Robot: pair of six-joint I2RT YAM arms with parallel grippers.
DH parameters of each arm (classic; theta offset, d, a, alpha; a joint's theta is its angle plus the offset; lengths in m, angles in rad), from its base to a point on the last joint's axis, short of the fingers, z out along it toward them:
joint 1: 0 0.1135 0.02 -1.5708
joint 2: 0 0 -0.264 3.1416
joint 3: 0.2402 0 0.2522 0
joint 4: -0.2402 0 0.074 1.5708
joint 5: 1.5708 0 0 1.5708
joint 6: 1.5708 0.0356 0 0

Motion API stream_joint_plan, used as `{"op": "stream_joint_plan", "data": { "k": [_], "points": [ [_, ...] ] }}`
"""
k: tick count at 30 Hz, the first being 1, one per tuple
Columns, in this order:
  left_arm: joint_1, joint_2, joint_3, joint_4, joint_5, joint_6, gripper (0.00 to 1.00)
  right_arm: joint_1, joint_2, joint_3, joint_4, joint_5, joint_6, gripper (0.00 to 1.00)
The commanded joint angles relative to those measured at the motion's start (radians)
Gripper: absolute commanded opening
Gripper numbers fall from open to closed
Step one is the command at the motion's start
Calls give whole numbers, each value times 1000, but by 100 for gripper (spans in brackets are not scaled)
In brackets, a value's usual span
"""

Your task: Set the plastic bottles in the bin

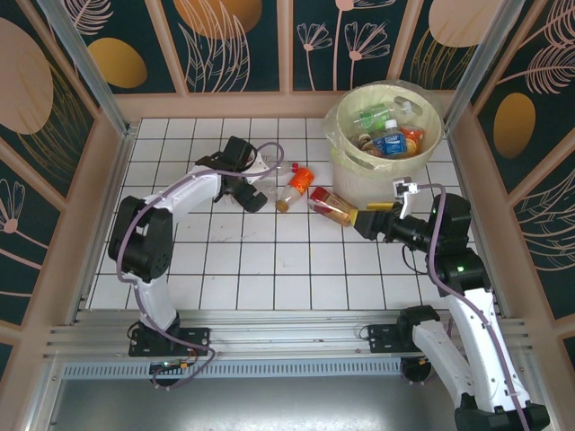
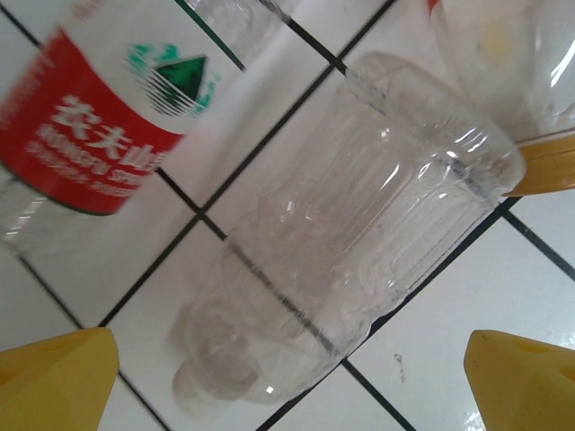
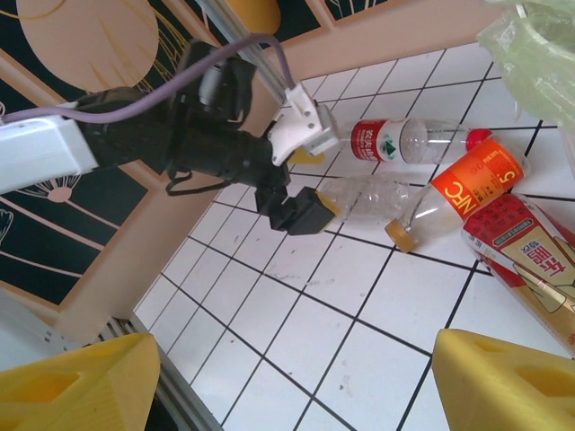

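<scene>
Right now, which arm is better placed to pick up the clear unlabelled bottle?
Left. The left gripper, open, hangs right at the clear unlabelled bottle; the right gripper sits farther off, beside the red-labelled bottle near the bin.

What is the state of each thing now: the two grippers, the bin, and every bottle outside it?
Left gripper: open, clear bottle ahead, not gripped.
Right gripper: open, empty.
Bin: upright, several bottles inside.
Clear bottle: lying flat, no label.
Water bottle: lying flat, red cap on.
Orange bottle: lying flat, capped.
Red-label bottle: lying flat, nearest the right gripper.
</scene>
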Motion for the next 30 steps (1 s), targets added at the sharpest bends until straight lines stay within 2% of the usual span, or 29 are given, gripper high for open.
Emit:
{"op": "stream_joint_plan", "data": {
  "k": [1, 16, 24, 30],
  "points": [
    [39, 48, 27, 2, 54, 38, 99, 9, -13, -8, 3, -8, -17, 80],
    [62, 124, 8, 38, 201, -46, 92, 11, -11, -45, 39, -5, 8, 80],
    [56, 89, -42, 51, 237, -100, 81, 12, -12, -60, 45, -6, 11, 80],
    [38, 37, -124, 75, 216, -165, 71, 13, -12, -71, 64, -11, 22, 80]
  ]
}}
